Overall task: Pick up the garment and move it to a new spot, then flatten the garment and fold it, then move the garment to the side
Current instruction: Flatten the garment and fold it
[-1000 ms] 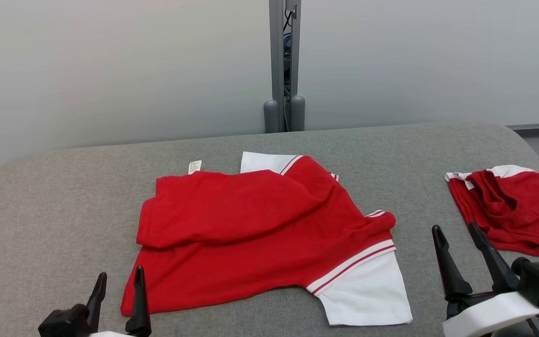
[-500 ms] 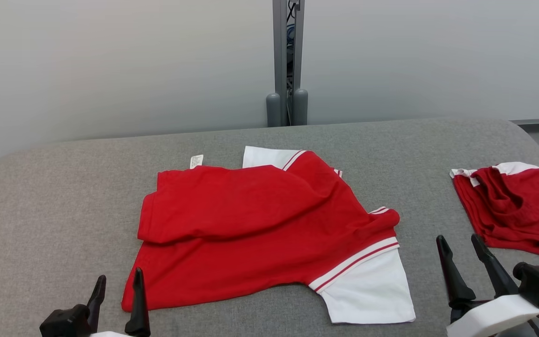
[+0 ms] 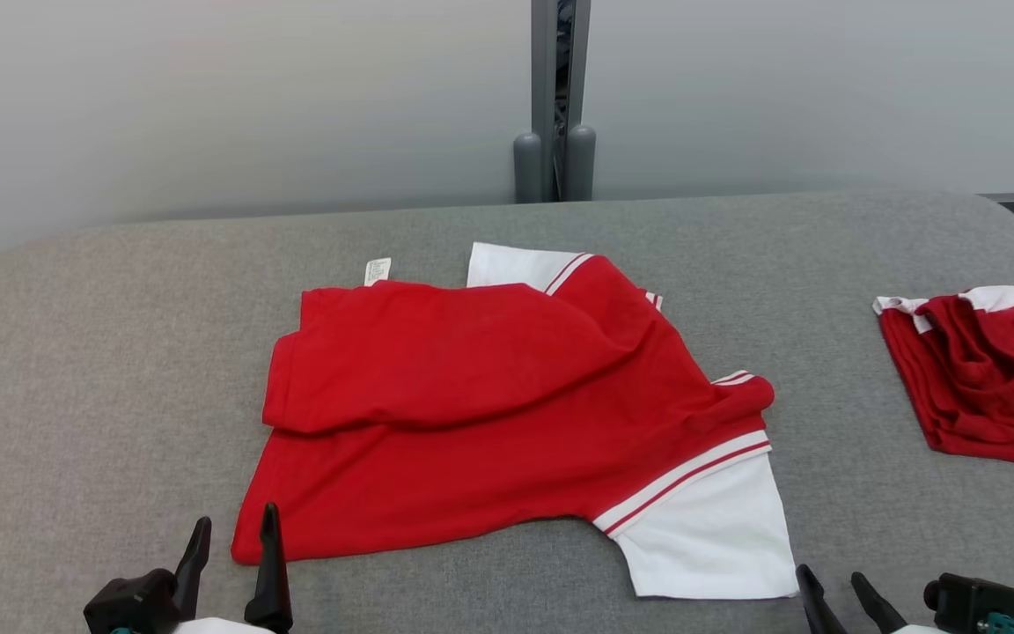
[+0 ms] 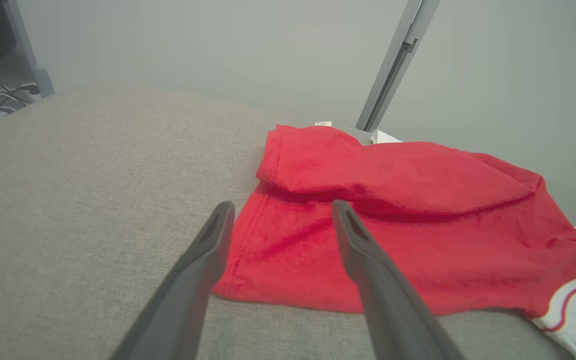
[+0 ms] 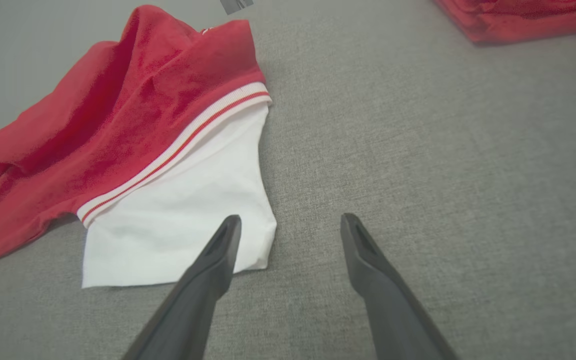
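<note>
The garment is a red shirt with white sleeves and red-white striped trim, lying partly doubled over in the middle of the grey table; its far part is folded toward me. One white sleeve spreads at its near right. My left gripper hovers open just off the shirt's near left corner, holding nothing. My right gripper stands open and empty at the lower right, beside the white sleeve.
A second red-and-white garment lies bunched at the table's right edge. A grey post stands behind the table against a pale wall. Bare grey table surface lies to the left and right of the shirt.
The whole head picture has shifted, so the camera moved. My right gripper has dropped lower and slightly left in the view, nearer the white sleeve. The shirt lies as before.
</note>
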`<state>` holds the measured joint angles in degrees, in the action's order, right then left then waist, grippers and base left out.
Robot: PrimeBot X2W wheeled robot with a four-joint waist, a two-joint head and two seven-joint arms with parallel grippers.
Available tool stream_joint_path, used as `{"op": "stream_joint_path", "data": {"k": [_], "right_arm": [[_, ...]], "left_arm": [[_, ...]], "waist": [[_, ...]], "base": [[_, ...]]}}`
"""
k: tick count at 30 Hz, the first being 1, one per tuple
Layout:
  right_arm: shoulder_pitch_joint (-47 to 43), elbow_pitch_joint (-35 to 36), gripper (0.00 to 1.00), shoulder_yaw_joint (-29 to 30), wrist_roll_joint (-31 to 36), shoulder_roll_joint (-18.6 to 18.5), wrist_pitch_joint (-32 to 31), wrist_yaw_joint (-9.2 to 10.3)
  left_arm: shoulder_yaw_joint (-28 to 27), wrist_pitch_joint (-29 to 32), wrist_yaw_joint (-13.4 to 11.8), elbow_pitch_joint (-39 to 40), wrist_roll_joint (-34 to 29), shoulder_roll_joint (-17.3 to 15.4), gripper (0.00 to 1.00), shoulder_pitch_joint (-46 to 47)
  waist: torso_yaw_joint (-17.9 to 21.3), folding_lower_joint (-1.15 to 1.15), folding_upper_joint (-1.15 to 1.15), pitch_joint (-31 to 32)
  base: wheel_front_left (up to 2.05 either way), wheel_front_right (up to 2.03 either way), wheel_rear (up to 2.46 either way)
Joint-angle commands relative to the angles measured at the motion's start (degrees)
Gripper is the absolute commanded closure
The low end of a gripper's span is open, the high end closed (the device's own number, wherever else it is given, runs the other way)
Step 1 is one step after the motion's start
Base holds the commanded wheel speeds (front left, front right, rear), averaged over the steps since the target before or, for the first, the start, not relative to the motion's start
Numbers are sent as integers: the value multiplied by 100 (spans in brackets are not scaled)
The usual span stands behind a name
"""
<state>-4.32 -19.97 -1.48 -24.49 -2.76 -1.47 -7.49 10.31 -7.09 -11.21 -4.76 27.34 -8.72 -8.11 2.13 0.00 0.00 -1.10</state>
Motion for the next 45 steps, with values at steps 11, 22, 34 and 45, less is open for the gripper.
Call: {"op": "stream_joint_path", "data": {"k": [11, 22, 34, 45], "right_arm": [[697, -1306, 0, -491, -402, -10, 393, -1], [866, -1924, 100, -878, -286, 28, 278, -3], [988, -1240, 100, -463, -225, -36, 402, 0], [830, -661, 100, -382, -175, -34, 183, 0]], "left_arm": [[33, -64, 8, -64, 12, -28, 0, 308], [5, -100, -40, -77, 46, -65, 0, 314], [-330, 324, 87, -583, 1074, 263, 0, 236], [-628, 499, 309, -1805, 2031, 474, 0, 776]], "waist": [[-300, 0, 0, -342], [-359, 0, 0, -372], [-94, 0, 0, -341], [83, 0, 0, -381]], "base": [[0, 0, 0], [0, 0, 0], [0, 0, 0], [0, 0, 0]]}}
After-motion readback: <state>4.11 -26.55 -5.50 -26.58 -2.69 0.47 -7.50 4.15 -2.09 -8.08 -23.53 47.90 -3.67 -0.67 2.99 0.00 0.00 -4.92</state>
